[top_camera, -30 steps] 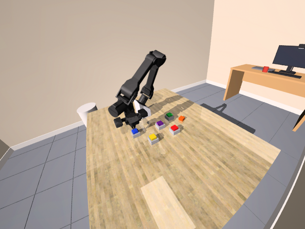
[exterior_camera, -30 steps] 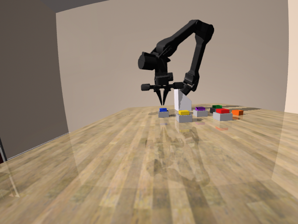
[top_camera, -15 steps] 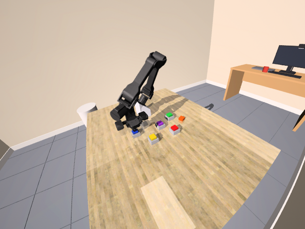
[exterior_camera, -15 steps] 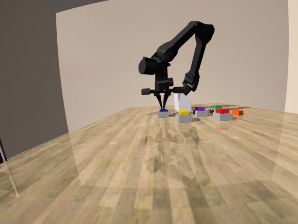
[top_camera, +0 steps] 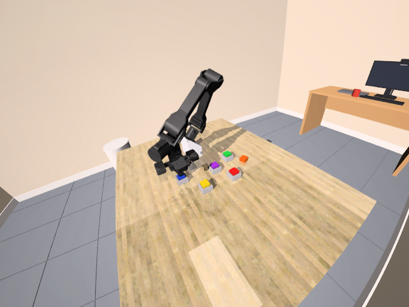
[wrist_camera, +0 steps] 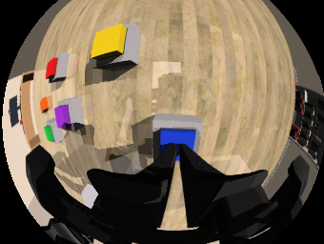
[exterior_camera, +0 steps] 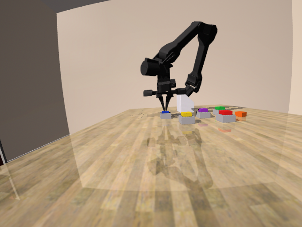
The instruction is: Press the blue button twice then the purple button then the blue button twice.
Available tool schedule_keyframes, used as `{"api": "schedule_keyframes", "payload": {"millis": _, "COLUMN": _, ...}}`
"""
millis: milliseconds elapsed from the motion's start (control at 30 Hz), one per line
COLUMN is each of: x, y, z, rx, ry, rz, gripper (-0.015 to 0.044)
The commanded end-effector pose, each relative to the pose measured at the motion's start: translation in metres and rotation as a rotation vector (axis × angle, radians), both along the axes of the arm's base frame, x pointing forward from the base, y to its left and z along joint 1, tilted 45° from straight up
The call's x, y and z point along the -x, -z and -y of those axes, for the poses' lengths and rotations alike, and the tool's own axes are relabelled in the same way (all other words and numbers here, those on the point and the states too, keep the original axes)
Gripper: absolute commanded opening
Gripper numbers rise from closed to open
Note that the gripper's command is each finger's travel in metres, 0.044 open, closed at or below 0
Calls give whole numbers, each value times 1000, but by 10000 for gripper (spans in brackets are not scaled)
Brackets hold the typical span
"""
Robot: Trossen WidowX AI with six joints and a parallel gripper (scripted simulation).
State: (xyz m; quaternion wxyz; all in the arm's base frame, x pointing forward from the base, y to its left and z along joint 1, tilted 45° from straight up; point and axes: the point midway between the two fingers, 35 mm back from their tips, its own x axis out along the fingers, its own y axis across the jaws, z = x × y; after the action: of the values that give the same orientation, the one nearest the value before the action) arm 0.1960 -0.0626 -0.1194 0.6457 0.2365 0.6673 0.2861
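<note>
The blue button (top_camera: 180,177) (exterior_camera: 165,115) (wrist_camera: 177,135) has a grey base. My gripper (top_camera: 181,174) (exterior_camera: 165,111) (wrist_camera: 177,147) is shut and empty, pointing down with its fingertips on the blue cap. The cap sits low in its base in the exterior view, so it looks pressed down; whether it is fully bottomed out I cannot tell. The purple button (top_camera: 214,165) (exterior_camera: 203,110) (wrist_camera: 62,116) stands apart from the gripper, with its cap raised.
A yellow button (top_camera: 204,183) (exterior_camera: 186,114) (wrist_camera: 109,41) is nearest the blue one. A red button (top_camera: 234,171) (exterior_camera: 225,112), a green button (top_camera: 226,153) (exterior_camera: 219,107) and an orange block (top_camera: 243,159) (exterior_camera: 240,114) lie farther right. A white angled piece (top_camera: 192,147) (exterior_camera: 184,103) stands behind.
</note>
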Motion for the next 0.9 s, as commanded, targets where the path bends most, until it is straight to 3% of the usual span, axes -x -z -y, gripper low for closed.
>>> {"api": "schedule_keyframes", "payload": {"millis": 0, "x": 0, "y": -2, "z": 2, "rx": 0, "ry": 0, "rz": 0, "gripper": 20}}
{"api": "schedule_keyframes", "payload": {"millis": 133, "x": -2, "y": -24, "z": 22, "rx": -1, "ry": 4, "rz": -3, "gripper": 20}}
{"api": "schedule_keyframes", "payload": {"millis": 867, "x": 0, "y": -3, "z": 2, "rx": -3, "ry": 4, "rz": -2, "gripper": 20}}
